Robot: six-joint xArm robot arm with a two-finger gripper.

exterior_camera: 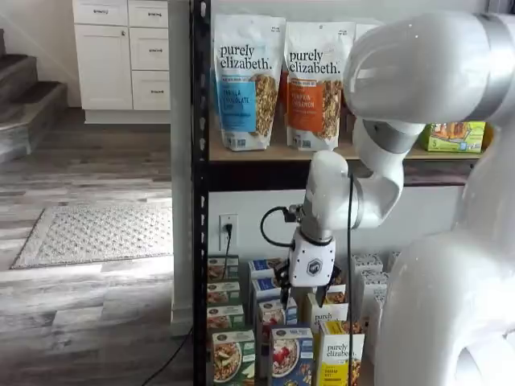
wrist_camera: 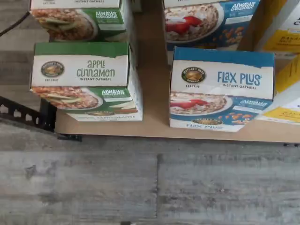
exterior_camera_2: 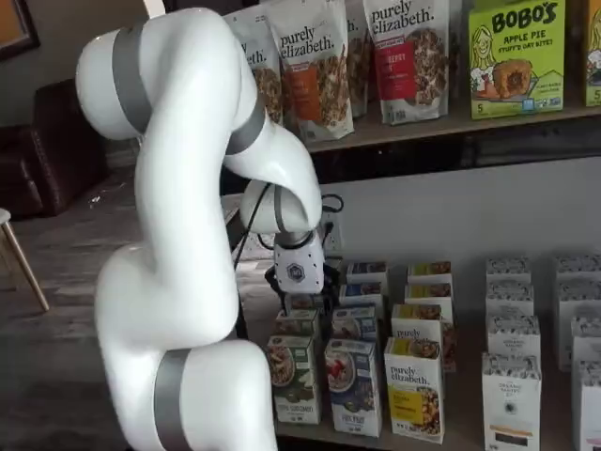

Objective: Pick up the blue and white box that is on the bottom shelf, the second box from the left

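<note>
The blue and white box (wrist_camera: 220, 89), labelled "Flax Plus", stands upright at the front of its row on the bottom shelf (wrist_camera: 154, 126). It shows in both shelf views (exterior_camera: 291, 358) (exterior_camera_2: 355, 385), between a green box and a yellow box. My gripper (exterior_camera: 306, 297) hangs above the blue row, a little behind the front box and not touching it. Its two black fingers point down with a gap between them and hold nothing. In a shelf view the gripper (exterior_camera_2: 312, 305) is in plain view above the boxes.
A green "Apple Cinnamon" box (wrist_camera: 84, 77) stands beside the blue one, and yellow boxes (wrist_camera: 286, 89) stand on the other side. More blue boxes (wrist_camera: 206, 21) line up behind it. Granola bags (exterior_camera: 245, 80) fill the wooden tier above. White boxes (exterior_camera_2: 512, 395) stand further right.
</note>
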